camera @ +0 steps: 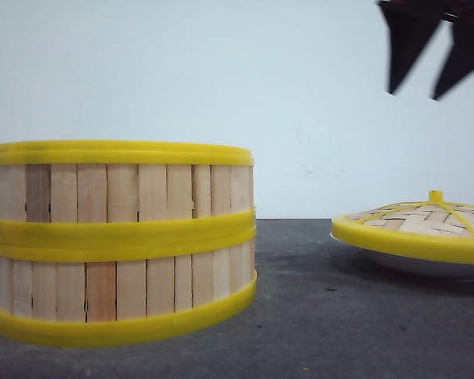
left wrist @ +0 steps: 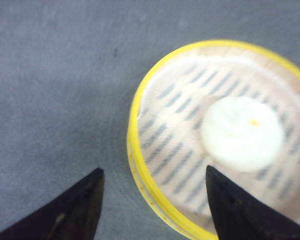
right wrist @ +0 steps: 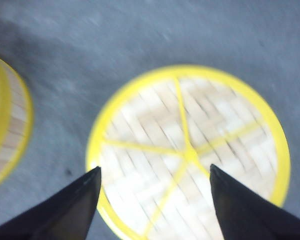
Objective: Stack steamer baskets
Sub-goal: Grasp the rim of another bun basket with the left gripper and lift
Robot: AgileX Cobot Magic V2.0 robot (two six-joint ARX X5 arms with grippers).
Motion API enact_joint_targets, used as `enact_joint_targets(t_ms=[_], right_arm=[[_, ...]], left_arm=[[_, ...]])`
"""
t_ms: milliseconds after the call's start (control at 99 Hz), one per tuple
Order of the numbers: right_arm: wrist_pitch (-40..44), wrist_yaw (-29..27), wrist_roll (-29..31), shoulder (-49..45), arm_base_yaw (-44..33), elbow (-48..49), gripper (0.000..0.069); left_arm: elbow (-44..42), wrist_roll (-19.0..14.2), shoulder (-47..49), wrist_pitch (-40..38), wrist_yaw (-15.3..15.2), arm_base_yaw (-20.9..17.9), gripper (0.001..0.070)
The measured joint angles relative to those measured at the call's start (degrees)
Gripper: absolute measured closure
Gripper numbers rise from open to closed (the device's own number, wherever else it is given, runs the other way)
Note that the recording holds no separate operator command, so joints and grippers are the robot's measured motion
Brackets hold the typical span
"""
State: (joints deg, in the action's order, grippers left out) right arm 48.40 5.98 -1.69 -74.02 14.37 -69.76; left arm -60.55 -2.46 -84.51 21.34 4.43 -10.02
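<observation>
Front view: I see two steamer baskets (camera: 120, 241) already stacked, one on the other, on the dark grey table (camera: 316, 316); yellow rims meet at mid-height. I take this stack as my landmark. Its inside is hidden from here. To the stack's right, well apart, the woven domed lid (camera: 423, 221) sits on a white plate (camera: 426, 264). Bare table lies between stack and lid. High above the lid the right hand (camera: 434, 59) hangs, its two dark fingers apart, holding nothing.

Left wrist view: a third basket (left wrist: 140, 165) seen from above, open top, pale lining with dark slots, one white bun (left wrist: 241, 132) inside it, off-centre. The left hand (left wrist: 152, 205) hovers over that basket's near rim, fingers spread wide, empty, one finger over the basket and one over bare table. I cannot place this basket relative to the stack.

Right wrist view: blurred. The lid fills the middle, yellow spokes meeting at its knob. The stack's edge shows at the frame side, grey table between them. Right hand fingers are apart above the lid, touching nothing.
</observation>
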Motion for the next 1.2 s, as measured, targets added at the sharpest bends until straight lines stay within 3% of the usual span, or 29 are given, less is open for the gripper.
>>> enact_joint_targets(t_ms=[303,566,697,788,1000,1202], right_arm=[[-0.42,0.02,0.00,5.31,-5.92,5.46,0.0266],[-0.63,0.02,0.00,6.01,-6.56,5.46,0.0266],[-0.61,0.02,0.00,6.01,-6.56,5.46,0.0266],[-0.52,0.00,0.00,6.01,-6.58,5.46,0.0266],[1.86,0.04,0.00,6.08,-6.60,5.46,0.0266],[3.76,0.04,0.00,10.51,-6.60,5.49,0.0266]], left_arm=[[-1.44,-0.13,-9.44,-1.05,0.02,0.04,0.0343],[-1.60,-0.76,-12.13,-2.93,0.02,0.02,0.0463],[-1.97,-1.97,-12.79,-3.50,-0.07,0.20,0.0615],[-1.97,-2.08,-12.83,-4.07,0.07,0.07,0.0666],[-2.49,-2.05,-13.03,-4.07,-0.11,0.04,0.0678],[-8.92,-1.36,-13.40,0.63,-0.07,-0.09,0.0681]])
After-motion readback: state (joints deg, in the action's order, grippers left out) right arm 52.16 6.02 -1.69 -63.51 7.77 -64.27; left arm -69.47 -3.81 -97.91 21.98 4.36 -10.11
